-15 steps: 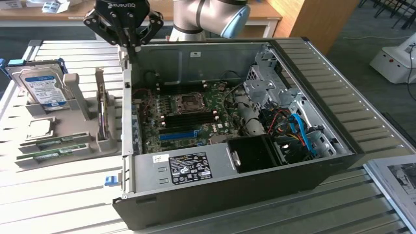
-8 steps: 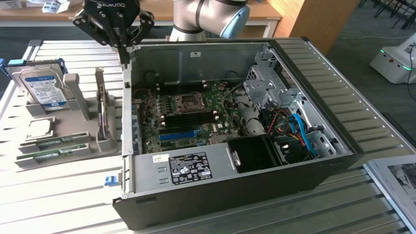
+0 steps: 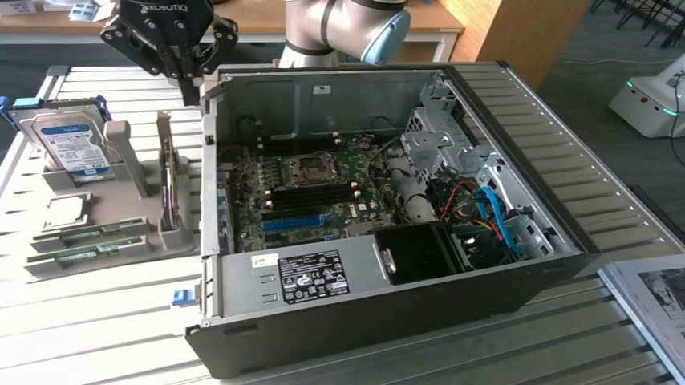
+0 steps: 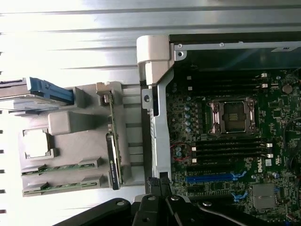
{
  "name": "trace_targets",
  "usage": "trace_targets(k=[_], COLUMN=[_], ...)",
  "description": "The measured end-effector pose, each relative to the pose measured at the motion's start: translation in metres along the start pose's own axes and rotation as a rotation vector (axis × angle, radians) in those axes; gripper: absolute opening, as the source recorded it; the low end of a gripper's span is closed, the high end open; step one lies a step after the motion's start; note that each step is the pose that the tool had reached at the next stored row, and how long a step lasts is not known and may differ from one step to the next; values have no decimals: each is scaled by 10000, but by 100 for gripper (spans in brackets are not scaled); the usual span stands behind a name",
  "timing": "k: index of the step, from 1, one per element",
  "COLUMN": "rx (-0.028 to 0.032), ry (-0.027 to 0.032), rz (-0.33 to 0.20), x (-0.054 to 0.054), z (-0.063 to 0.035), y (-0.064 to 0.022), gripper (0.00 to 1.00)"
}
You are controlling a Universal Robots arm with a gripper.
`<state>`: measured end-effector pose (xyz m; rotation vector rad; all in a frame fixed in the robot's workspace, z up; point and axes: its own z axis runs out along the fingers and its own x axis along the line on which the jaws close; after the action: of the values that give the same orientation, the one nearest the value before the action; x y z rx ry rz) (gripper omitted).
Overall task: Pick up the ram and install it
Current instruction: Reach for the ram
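Right now your jaws are pinched fully together, tip against tip, gripping no part. In the exterior view they hang high above the slatted counter (image 3: 96,321). They sit over the gap between the grey parts holder (image 3: 128,241) and the open computer case (image 3: 321,92), close to the case's far corner on the exterior view's left.

The ram (image 3: 95,233) lies flat in a slot at the near end of that holder, a thin green stick well apart from your jaws. A second green stick (image 3: 83,255) lies in the slot just beside it, closer to the holder's edge. On the same holder you have a silver hard drive (image 3: 66,144) with a blue-white label, propped up at the far end. A square silver chip (image 3: 62,210) sits between the drive and the sticks. A narrow board (image 3: 166,188) stands on edge along the side nearest the case.

Inside the case the motherboard (image 4: 225,155) lies flat. Long black slots (image 4: 230,146) run on both sides of the processor socket (image 4: 233,116), and a bright blue slot strip (image 4: 211,178) lies beyond them.
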<state>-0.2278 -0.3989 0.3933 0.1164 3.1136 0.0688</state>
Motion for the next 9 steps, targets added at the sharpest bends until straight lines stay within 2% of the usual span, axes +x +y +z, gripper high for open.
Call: trace_targets(k=[9], rx=[0], ry=[0], rz=[0], x=[166], z=[-4], y=[-12], gripper=[10])
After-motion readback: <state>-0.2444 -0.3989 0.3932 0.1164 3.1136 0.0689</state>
